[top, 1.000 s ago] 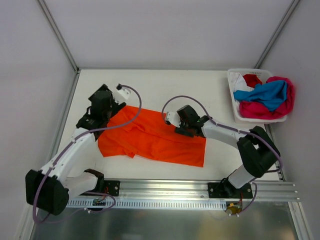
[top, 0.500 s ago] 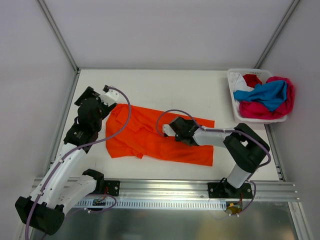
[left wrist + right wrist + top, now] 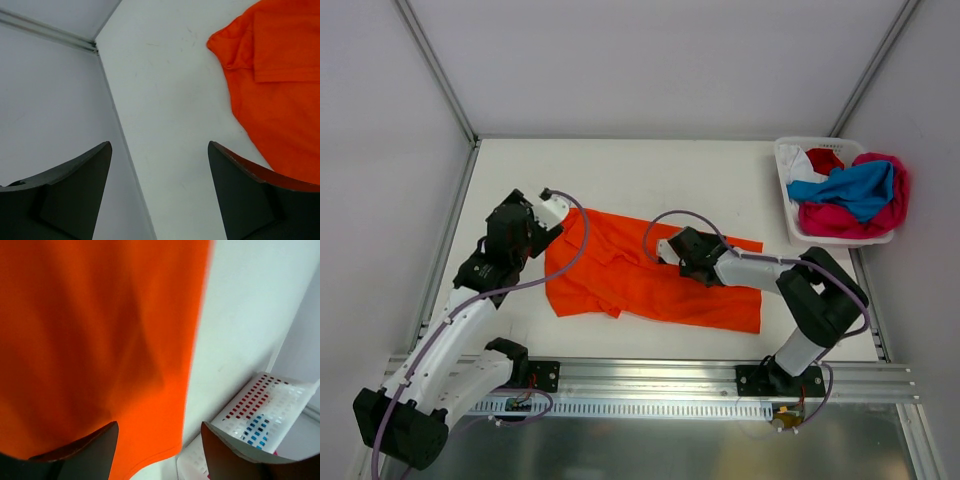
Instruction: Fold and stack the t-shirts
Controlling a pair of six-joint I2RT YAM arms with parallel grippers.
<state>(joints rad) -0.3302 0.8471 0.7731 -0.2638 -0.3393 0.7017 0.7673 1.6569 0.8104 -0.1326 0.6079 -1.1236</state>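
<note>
1. Orange cloth fills the middle of the overhead view: the orange t-shirt (image 3: pixel 650 285) lies opened out and somewhat rumpled on the white surface (image 3: pixel 650 175). It runs from left of centre down toward the lower right.
2. At centre left of that view, the left gripper (image 3: pixel 530 232) hovers just beside the shirt's left edge. Its wrist view shows the fingers spread wide with only bare surface between them, and the shirt's edge sits at the upper right of that frame.
3. Just right of centre, the right gripper (image 3: pixel 682 255) sits low over the upper middle of the shirt. In its wrist view the fingers are spread apart, and orange cloth fills the left of the frame beyond them. Nothing appears pinched.
4. At the upper right of the overhead view stands a white plastic basket (image 3: pixel 840 240). Heaped in it are a blue t-shirt (image 3: pixel 855 188), a magenta-pink t-shirt (image 3: pixel 840 220), a red t-shirt (image 3: pixel 825 158) and a white t-shirt (image 3: pixel 798 160). The pink one spills over the rim.
5. The orange t-shirt looks thin, light and limp. It will likely drape, wrinkle and slide on the smooth surface instead of holding a shape.
6. The best hold is probably a pinch on an edge or corner. With each gripper on one end of the same side, the fold could be carried over flat.
</note>
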